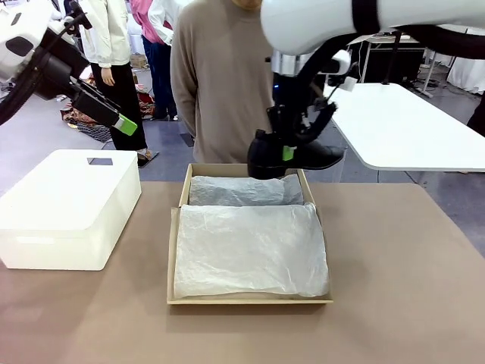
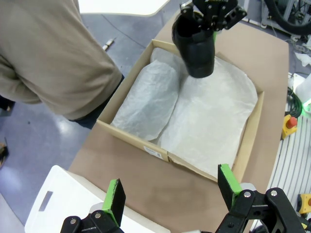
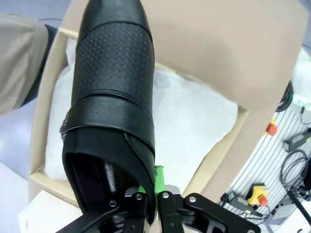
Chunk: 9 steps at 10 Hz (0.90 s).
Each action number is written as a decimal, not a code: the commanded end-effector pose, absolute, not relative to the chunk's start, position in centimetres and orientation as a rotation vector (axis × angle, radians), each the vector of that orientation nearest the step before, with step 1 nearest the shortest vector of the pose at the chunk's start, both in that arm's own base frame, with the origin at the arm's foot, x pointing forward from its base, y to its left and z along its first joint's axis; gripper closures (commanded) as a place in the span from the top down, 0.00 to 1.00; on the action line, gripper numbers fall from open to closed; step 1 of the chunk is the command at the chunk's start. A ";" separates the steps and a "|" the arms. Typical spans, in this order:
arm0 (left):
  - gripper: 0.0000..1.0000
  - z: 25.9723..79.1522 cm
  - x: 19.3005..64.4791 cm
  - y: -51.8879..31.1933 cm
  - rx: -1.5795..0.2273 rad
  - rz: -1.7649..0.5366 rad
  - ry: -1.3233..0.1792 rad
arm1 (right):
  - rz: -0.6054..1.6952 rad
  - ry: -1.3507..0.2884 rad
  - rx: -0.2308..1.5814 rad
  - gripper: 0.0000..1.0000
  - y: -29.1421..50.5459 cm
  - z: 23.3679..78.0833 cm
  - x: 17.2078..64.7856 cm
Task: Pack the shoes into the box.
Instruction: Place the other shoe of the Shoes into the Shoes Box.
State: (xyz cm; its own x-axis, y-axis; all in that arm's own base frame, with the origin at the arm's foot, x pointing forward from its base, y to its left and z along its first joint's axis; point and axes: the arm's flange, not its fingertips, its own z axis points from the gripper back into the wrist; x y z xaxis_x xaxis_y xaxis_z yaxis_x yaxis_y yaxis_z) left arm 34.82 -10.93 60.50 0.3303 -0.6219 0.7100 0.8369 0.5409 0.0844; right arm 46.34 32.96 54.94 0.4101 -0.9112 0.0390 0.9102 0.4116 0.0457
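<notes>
With right gripper (image 1: 286, 154) clamped on shoe (image 1: 318, 157) collar and left gripper (image 2: 170, 187) spread empty, lower level, sole down, onto tissue (image 1: 250, 250) inside box (image 1: 173, 250).

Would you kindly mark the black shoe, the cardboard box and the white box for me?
black shoe (image 1: 322, 156): front view, on the upper near the toe.
cardboard box (image 3: 43, 136): right wrist view, on its tan side wall.
white box (image 1: 68, 189): front view, on the flat top.

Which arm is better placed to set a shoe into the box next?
Right. The right pincer grips a shoe above the far end of the box; the left pincer hangs open and empty, off to the side.
</notes>
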 end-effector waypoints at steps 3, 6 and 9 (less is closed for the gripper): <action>1.00 60.5 34.8 -10.9 -0.341 -0.983 -0.770 | -1.237 -0.178 0.005 0.00 39.5 53.8 48.2; 1.00 60.5 34.8 -10.9 -0.341 -0.983 -0.770 | -1.206 -0.135 0.008 0.00 39.5 52.6 47.4; 1.00 60.5 34.8 -10.9 -0.341 -0.983 -0.770 | -1.206 -0.135 0.008 0.00 39.5 52.6 47.4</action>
